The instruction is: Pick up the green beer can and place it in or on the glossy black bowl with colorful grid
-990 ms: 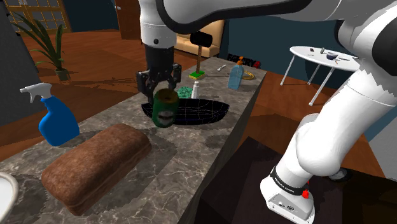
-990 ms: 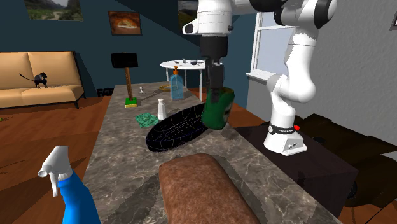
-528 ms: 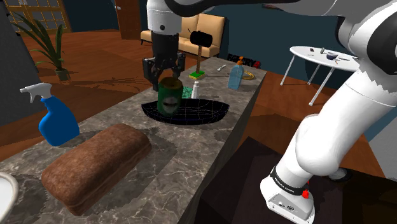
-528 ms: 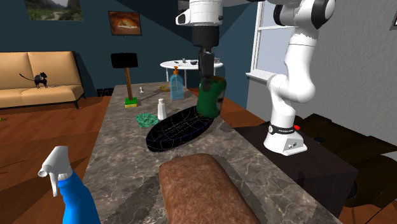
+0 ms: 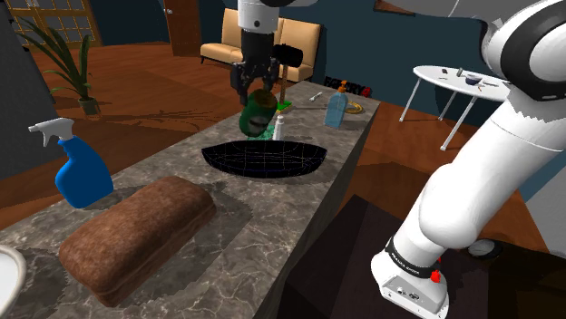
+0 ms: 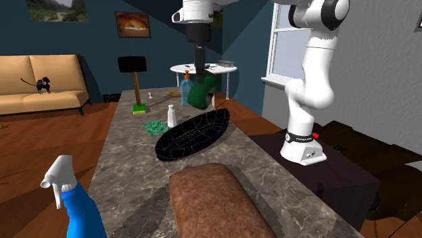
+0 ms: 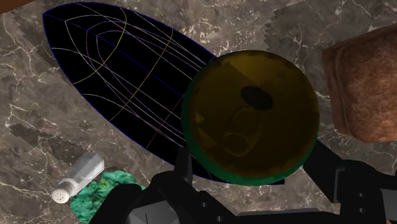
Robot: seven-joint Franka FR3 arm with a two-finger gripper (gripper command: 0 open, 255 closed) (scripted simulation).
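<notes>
Standing at the left of the shoulder view on the marbled bench (image 5: 272,227), a blue spray bottle (image 5: 80,168) has a brown loaf (image 5: 136,231) lying nearer and just right of it. Farther right rests the glossy black bowl (image 5: 265,160), lined with a thin coloured grid. Above its far end hangs the green can (image 5: 258,112), tilted and clear of the bowl, with the black fingers (image 7: 332,173) clasping its sides. Beyond stands a white shaker (image 5: 278,130) next to a green clump (image 6: 157,126), then a pale blue bottle (image 5: 336,109) farther right.
</notes>
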